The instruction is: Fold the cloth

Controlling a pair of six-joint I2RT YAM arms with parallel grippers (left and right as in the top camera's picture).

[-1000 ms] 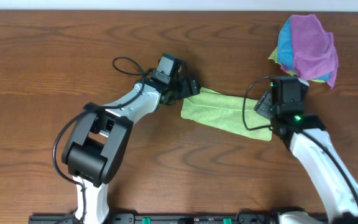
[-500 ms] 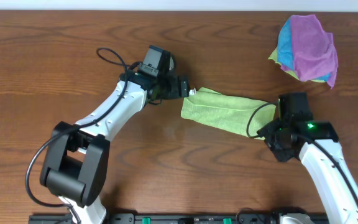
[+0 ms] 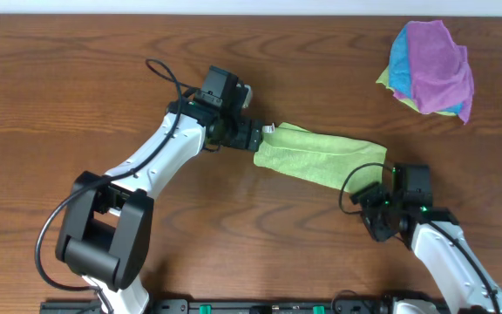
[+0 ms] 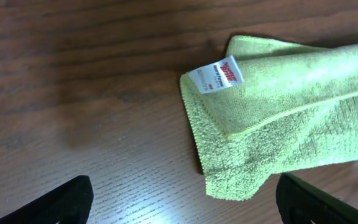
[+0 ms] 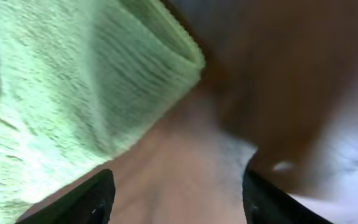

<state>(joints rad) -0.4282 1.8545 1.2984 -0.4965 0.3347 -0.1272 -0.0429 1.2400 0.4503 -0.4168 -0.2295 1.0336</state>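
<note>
My left arm (image 3: 159, 161) rises from the near edge, bends at the elbow and stretches diagonally toward the middle of the surface (image 3: 59, 87). Its left claw (image 3: 249, 135) sits low at the cloth's left end. In the wrist view its fingers (image 4: 67, 199) are spread wide and hold nothing. The cloth end with the white tag (image 4: 217, 74) lies just ahead of them.

The cloth (image 3: 321, 155) lies flat near the middle of the surface, folded into a long strip that slants from its tagged left end down toward the near right.

My right arm (image 3: 447, 253) comes in from the near right corner, angled toward the far left. The right claw (image 5: 176, 202) sits just beside the strip's right end, fingers apart over bare wood and gripping nothing. That view is blurred, so I cannot tell whether it touches the cloth.

In the far right corner sits a heap with a purple cloth (image 3: 438, 57) over a blue one (image 3: 396, 61).
</note>
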